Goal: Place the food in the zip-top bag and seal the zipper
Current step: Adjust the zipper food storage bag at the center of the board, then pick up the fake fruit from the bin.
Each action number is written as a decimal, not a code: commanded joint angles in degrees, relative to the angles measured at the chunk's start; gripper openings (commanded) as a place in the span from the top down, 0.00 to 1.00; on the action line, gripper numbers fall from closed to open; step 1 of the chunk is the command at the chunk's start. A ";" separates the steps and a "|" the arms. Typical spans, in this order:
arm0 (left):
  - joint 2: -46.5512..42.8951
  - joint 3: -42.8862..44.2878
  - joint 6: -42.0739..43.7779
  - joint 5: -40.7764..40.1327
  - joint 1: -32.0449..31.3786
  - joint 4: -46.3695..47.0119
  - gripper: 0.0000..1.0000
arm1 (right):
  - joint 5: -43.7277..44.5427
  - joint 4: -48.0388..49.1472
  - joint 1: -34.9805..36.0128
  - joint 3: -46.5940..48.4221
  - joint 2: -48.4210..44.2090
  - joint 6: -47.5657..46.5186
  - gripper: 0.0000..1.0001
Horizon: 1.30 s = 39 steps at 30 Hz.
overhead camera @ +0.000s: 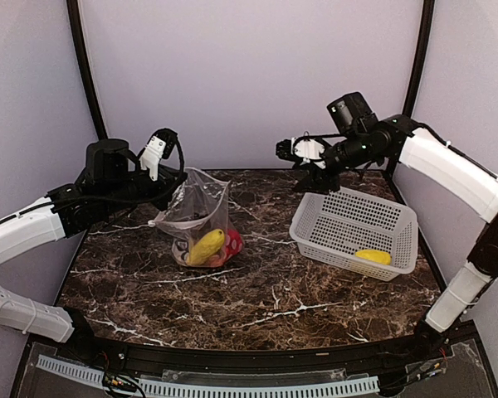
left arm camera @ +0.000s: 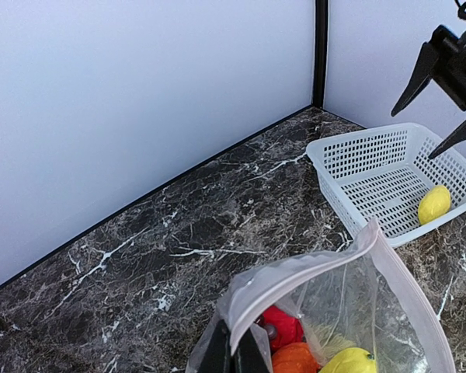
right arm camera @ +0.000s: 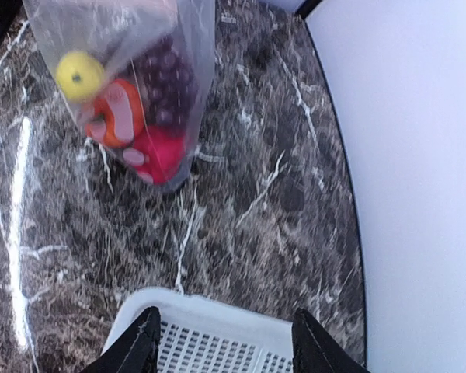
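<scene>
The zip-top bag [overhead camera: 201,214] stands upright on the left middle of the bench [overhead camera: 274,290], mouth up. It is clear, floppy plastic, creased where it hangs. The left tool [left arm camera: 234,351] is pressed together on the rim, pinching the pale zipper [left arm camera: 295,276], which arcs open above the contents.

Through the film we make out a smooth yellow piece [right arm camera: 79,75], an orange-red round one [right arm camera: 120,113], bumpy dark purple grapes [right arm camera: 167,85] and a glossy red pepper [right arm camera: 159,155], all heaped at the bag's bottom and touching one another.

To the right, well apart from the bag, sits a white perforated plastic basket [overhead camera: 357,224], rectangular with sloping walls. A second yellow piece [overhead camera: 373,256] lies in its near right corner.

The right tool [right arm camera: 225,350] hangs above the basket's far left rim with its dark fingers spread, holding nothing.

The bench is dark brown stone-patterned, streaked with white veins. Pale walls [overhead camera: 249,75] close it in.
</scene>
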 commanded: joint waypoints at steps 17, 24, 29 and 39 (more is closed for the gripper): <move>-0.50 -0.50 0.80 0.44 -0.02 0.72 0.99 | -2.77 -1.13 -24.53 -32.14 -15.90 -0.42 0.45; -0.08 -0.37 0.78 0.63 0.00 0.49 0.99 | 1.70 -4.42 -27.70 -32.85 -11.90 -1.67 0.41; 0.11 -0.19 0.73 0.72 -0.04 0.33 0.99 | 3.49 -5.64 -28.09 -34.28 -9.68 -2.14 0.38; 0.01 -0.14 0.65 1.31 0.00 0.14 0.99 | 5.28 -7.50 -28.15 -36.22 -5.99 -2.84 0.36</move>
